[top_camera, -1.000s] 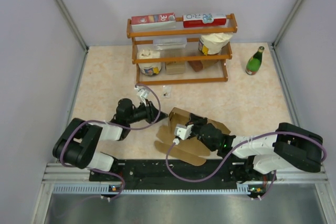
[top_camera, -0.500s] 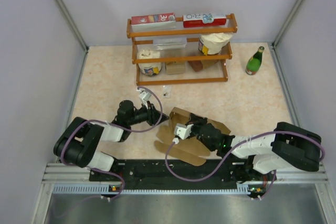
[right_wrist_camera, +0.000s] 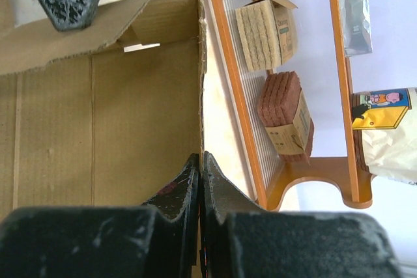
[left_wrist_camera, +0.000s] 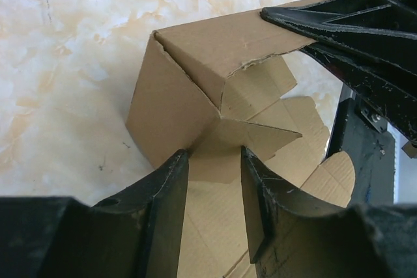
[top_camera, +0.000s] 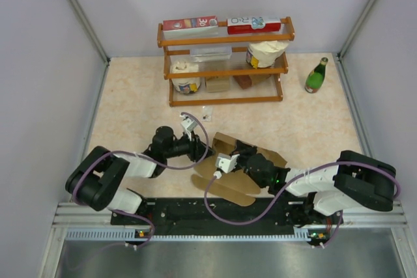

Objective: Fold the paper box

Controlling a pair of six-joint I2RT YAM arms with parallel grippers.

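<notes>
The left arm has moved slightly to the right, and its left fingers [top_camera: 198, 147] now reach the paper box [top_camera: 236, 190], where a second ago they hung just short of it. The box has stayed where it was, near the front edge of the table between the two arms, half formed: one end stands up as creased brown walls while the other flaps lie flat on the table toward the arm bases.

In the left wrist view the left fingers [left_wrist_camera: 171, 190] are spread, one on each side of a pointed flap at the raised corner of the box [left_wrist_camera: 172, 109]; they are not closed on it.

The right fingers [right_wrist_camera: 195, 175] are pressed together on the top edge of an upright wall of the box [right_wrist_camera: 130, 128], pinching the thin cardboard between them. The left wrist camera shows these same fingers [left_wrist_camera: 339, 24] clamped along that wall's upper rim.

Behind the box a wooden rack [top_camera: 225, 73] stands at the back of the table, with a green bottle [top_camera: 316, 76] to its right.
</notes>
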